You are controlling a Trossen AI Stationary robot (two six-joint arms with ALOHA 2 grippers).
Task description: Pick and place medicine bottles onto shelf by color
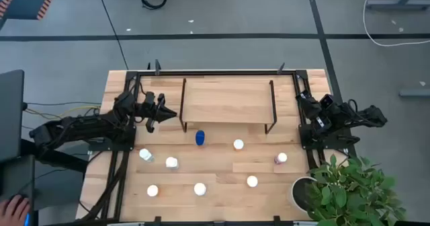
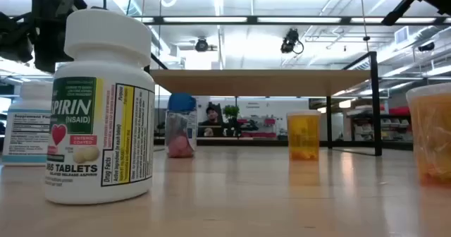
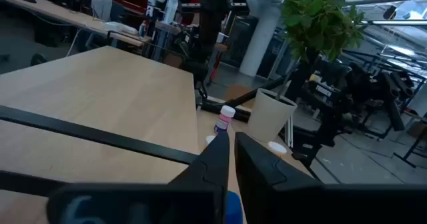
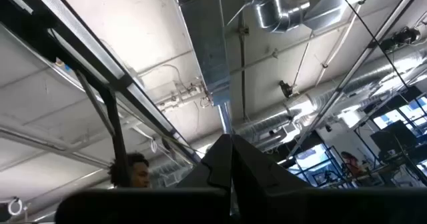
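Eight medicine bottles stood on the wooden table [image 1: 121,85], all in front of the shelf [image 1: 227,102] and none on it. A blue bottle [image 1: 200,138] stood closest, just before the shelf's front edge toward its left end. An orange bottle [image 1: 238,144] stood a little to its right, and a pink bottle [image 1: 280,159] farther right, near the right arm's base. A clear bottle [image 1: 146,155] and a white one [image 1: 172,163] stood side by side on the left. Three white-capped bottles [image 1: 200,189] lined the front; their body colors were hard to tell from above.

The left gripper [image 1: 166,113] hovered just beside the shelf's left end, its fingers [image 3: 217,159] nearly together with only a thin gap, holding nothing. The right gripper [image 1: 302,99] sat at the table's right edge, beside the shelf's right end, pointing up toward the ceiling, its fingers [image 4: 220,159] together and empty.

In the low view, an aspirin bottle [image 2: 99,106] filled the left foreground and hid much of the table behind it, and an orange bottle was cut off at the right edge. A potted plant [image 1: 349,189] stood at the front right corner.
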